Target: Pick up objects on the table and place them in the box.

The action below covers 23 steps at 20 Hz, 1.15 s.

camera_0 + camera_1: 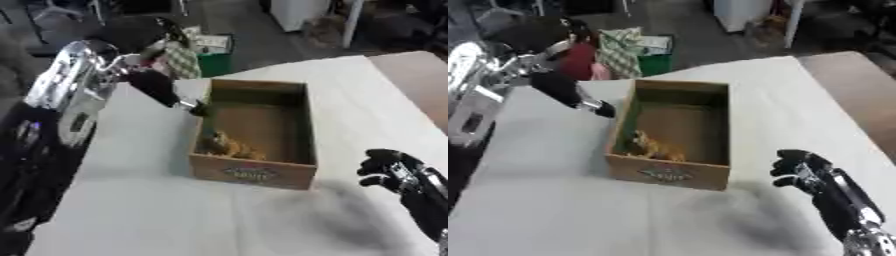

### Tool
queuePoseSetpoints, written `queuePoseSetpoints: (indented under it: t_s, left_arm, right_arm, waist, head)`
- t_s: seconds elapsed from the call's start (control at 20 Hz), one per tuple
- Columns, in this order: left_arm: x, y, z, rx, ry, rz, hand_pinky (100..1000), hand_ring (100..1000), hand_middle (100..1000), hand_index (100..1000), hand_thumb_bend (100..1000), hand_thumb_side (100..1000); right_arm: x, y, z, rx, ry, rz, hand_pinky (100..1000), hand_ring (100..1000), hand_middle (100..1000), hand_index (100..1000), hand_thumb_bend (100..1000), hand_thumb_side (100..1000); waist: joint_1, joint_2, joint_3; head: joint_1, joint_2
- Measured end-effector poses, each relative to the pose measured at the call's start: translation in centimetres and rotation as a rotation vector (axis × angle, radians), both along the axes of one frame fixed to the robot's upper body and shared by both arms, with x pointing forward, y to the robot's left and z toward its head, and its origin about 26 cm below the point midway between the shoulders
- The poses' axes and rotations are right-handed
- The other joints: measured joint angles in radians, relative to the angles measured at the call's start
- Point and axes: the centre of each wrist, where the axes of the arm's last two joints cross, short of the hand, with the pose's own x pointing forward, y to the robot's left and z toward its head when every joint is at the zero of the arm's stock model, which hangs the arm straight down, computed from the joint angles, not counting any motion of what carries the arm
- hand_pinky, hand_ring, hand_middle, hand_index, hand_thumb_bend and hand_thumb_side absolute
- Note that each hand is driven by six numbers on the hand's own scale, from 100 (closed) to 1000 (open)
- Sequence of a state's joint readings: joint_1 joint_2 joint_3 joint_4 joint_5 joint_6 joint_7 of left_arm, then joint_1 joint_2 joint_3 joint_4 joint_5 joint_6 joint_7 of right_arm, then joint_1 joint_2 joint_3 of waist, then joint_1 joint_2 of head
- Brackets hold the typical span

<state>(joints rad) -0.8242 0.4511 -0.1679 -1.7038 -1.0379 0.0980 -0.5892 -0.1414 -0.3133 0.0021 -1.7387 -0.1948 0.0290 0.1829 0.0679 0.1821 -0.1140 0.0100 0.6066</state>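
A white table (157, 210) fills most of the view. On it stands an open cardboard box (254, 172), its printed front wall facing the robot. The left arm (74, 95) reaches in from the left, and its hand (198, 108) sits at the box's left rim; whether those fingers are open or closed cannot be told. The right hand (798, 172) hovers above the table to the right of the box, fingers open and empty. A small orange-brown object (229, 146) lies inside the box near its front left corner, well apart from the right hand and below the left one.
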Motion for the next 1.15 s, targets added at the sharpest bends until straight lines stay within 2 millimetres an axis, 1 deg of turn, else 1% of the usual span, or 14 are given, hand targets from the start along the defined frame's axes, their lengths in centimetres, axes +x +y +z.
queuePoseSetpoints:
  t_s: [0.1, 0.15, 0.2, 0.3, 0.4, 0.5, 0.55, 0.6, 0.75, 0.8, 0.95, 1.05, 1.1, 1.15]
  left_arm:
    - [-1.4, 1.7, -1.0, -0.090, -0.027, 0.012, 735, 767, 775, 822, 628, 483]
    - [-2.0, 2.4, -1.7, -0.148, -0.038, 0.019, 719, 748, 758, 811, 520, 432]
    - [-2.5, 3.1, -2.5, -0.214, -0.050, 0.027, 705, 735, 748, 804, 425, 402]
    - [-3.4, 4.4, -4.3, -0.358, -0.069, 0.051, 688, 716, 736, 794, 303, 377]
    - [-4.1, 5.3, -6.3, -0.514, -0.084, 0.068, 665, 693, 715, 781, 173, 365]
    - [-4.7, 5.9, -8.4, -0.666, -0.093, 0.085, 647, 672, 697, 763, 101, 405]
    - [-5.0, 6.2, -9.5, -0.737, -0.094, 0.096, 637, 660, 687, 750, 100, 447]
    - [-5.2, 6.5, -10.5, -0.806, -0.095, 0.107, 633, 655, 682, 745, 100, 465]
    - [-5.9, 6.6, -12.7, -0.984, -0.097, 0.125, 622, 636, 664, 734, 100, 479]
    - [-6.0, 6.6, -13.3, -1.032, -0.098, 0.130, 617, 627, 655, 728, 100, 502]
    - [-6.4, 6.3, -14.8, -1.171, -0.096, 0.133, 608, 614, 640, 716, 100, 533]
    - [-6.5, 6.1, -15.7, -1.250, -0.090, 0.137, 603, 606, 630, 710, 100, 550]
    - [-6.5, 5.9, -16.1, -1.283, -0.087, 0.138, 599, 601, 624, 707, 100, 585]
    - [-6.5, 5.9, -16.5, -1.311, -0.084, 0.138, 598, 599, 623, 705, 100, 593]
  right_arm:
    - [0.0, -0.1, 0.0, 0.001, 0.000, -0.007, 632, 677, 611, 765, 100, 631]
    - [0.0, -0.1, 0.0, 0.002, 0.000, -0.009, 632, 677, 611, 765, 100, 631]
    - [0.0, -0.2, 0.0, 0.003, -0.001, -0.013, 632, 677, 611, 765, 100, 631]
    - [-0.1, -0.3, -0.1, 0.004, 0.000, -0.018, 631, 677, 611, 764, 100, 630]
    - [-0.2, -0.3, -0.2, 0.004, 0.003, -0.022, 631, 676, 611, 764, 100, 630]
    - [-0.2, -0.4, -0.2, 0.005, 0.002, -0.026, 631, 677, 611, 764, 100, 628]
    - [-0.2, -0.4, -0.2, 0.006, 0.001, -0.027, 631, 677, 611, 764, 100, 628]
    - [-0.2, -0.4, -0.2, 0.006, 0.001, -0.028, 631, 677, 611, 764, 100, 628]
    - [-0.2, -0.5, -0.2, 0.007, 0.001, -0.032, 630, 676, 610, 763, 100, 627]
    - [-0.2, -0.5, -0.2, 0.008, 0.001, -0.033, 629, 676, 609, 762, 100, 625]
    - [-0.2, -0.5, -0.2, 0.009, -0.001, -0.036, 629, 675, 609, 762, 100, 623]
    - [-0.3, -0.5, -0.3, 0.010, 0.000, -0.039, 629, 675, 608, 761, 100, 624]
    - [-0.3, -0.5, -0.3, 0.011, 0.004, -0.041, 628, 674, 608, 761, 100, 622]
    - [-0.4, -0.5, -0.4, 0.011, 0.006, -0.042, 628, 674, 608, 761, 100, 622]
  waist:
    - [-0.004, 0.000, 0.008]
    - [-0.007, 0.000, 0.013]
    - [-0.009, -0.001, 0.019]
    - [-0.012, -0.004, 0.032]
    - [-0.015, -0.004, 0.040]
    - [-0.017, -0.004, 0.053]
    - [-0.018, -0.004, 0.058]
    - [-0.019, -0.004, 0.061]
    - [-0.023, -0.004, 0.068]
    - [-0.024, -0.005, 0.071]
    - [-0.028, -0.007, 0.077]
    - [-0.032, -0.007, 0.080]
    - [-0.033, -0.007, 0.081]
    - [-0.034, -0.007, 0.081]
  head:
    - [-0.005, 0.002]
    - [-0.006, 0.006]
    - [-0.008, 0.008]
    - [-0.009, 0.012]
    - [-0.009, 0.020]
    - [-0.008, 0.031]
    - [-0.007, 0.037]
    - [-0.005, 0.044]
    - [-0.002, 0.064]
    - [-0.002, 0.070]
    - [0.005, 0.088]
    - [0.006, 0.093]
    - [0.006, 0.095]
    - [0.007, 0.095]
